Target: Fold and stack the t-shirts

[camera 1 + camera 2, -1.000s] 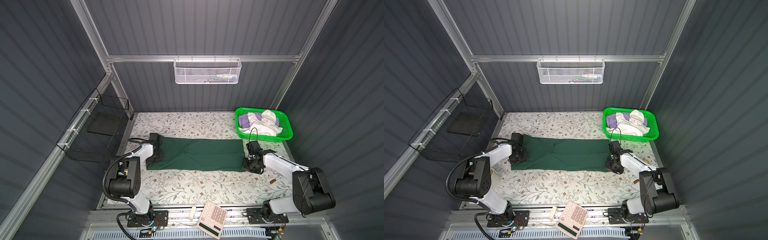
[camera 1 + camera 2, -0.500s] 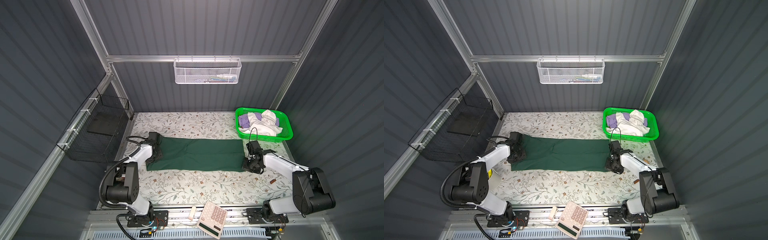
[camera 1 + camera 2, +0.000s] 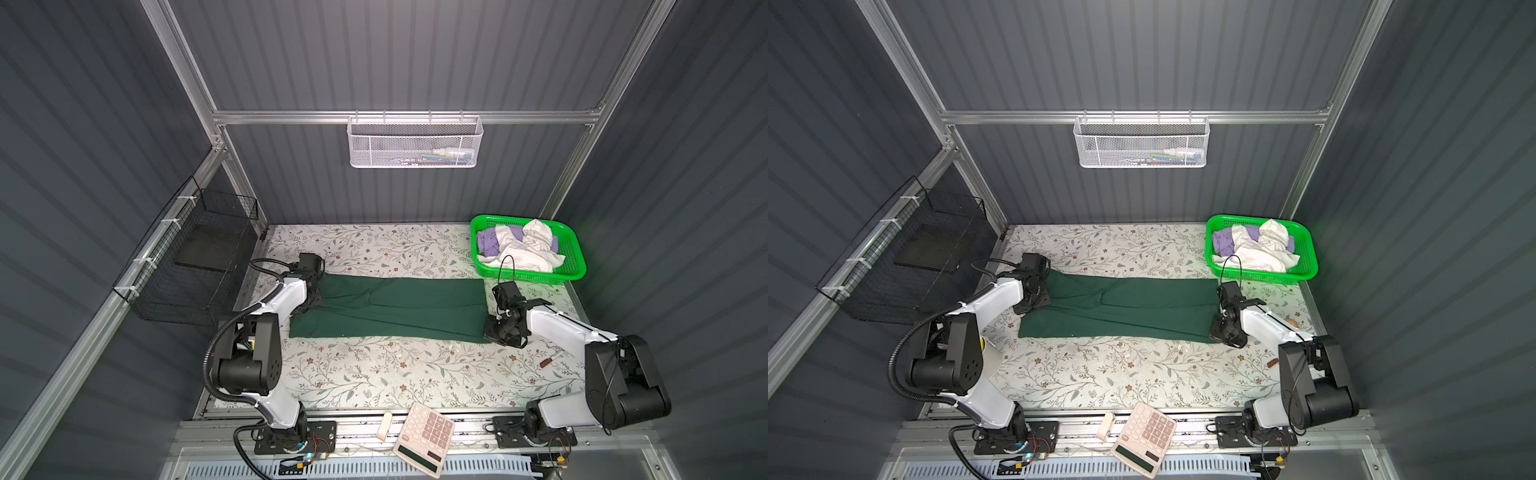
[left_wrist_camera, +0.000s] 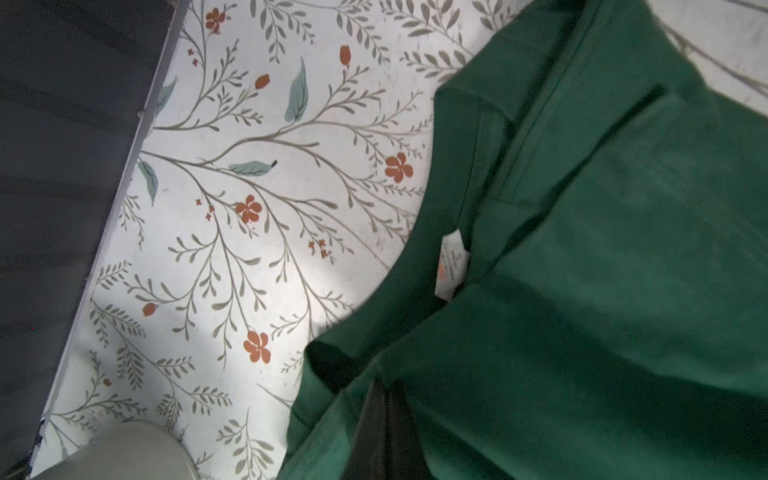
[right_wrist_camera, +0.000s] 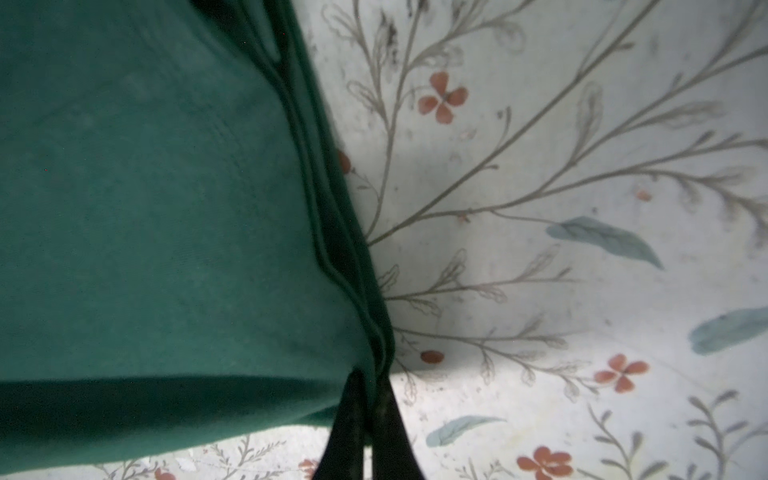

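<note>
The right gripper is clamped on the hem corner of the dark green t-shirt, black fingers pinching the stitched edge. The left gripper is clenched too, apparently on a fold beside the collar, though cloth hides most of it; the white neck label sits close by. The shirt lies as a long strip across the floral table, between the two. Near the right gripper, the green basket holds white and lavender tees.
</note>
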Controlling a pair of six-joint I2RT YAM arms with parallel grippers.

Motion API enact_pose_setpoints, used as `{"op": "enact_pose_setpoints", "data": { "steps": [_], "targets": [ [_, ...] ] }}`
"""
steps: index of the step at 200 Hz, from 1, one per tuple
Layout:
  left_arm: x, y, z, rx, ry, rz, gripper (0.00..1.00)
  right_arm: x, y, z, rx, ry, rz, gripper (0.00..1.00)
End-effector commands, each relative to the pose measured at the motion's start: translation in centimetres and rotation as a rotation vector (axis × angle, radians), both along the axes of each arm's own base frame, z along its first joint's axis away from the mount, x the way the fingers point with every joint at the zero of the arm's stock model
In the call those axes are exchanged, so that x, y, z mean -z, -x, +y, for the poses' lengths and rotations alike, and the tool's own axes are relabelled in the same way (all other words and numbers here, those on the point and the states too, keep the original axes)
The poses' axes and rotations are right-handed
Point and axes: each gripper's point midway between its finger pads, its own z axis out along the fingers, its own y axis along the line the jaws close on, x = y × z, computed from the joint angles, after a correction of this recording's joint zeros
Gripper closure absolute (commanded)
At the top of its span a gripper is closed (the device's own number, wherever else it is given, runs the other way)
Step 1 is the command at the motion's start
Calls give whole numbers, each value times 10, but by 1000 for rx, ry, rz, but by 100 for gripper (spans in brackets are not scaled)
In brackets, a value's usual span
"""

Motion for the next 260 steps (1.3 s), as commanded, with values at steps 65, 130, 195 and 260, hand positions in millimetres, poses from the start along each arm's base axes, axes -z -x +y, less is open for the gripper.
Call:
{"op": "enact_pose_setpoints", "data": {
  "steps": [65, 130, 195, 260],
  "targets": [
    [-3, 71, 9, -133, 36, 43, 60, -8, 4, -1, -1, -3, 7, 100],
    [25, 81, -13, -96, 177, 57, 62, -7, 8, -2, -8, 4, 18, 100],
    [60, 87, 8, -212, 91, 225, 61, -8, 32, 6, 30, -63, 69, 100],
    [65, 34, 27, -260, 183, 192, 59, -14, 69, 38, -37, -148, 130, 100]
  ]
}}
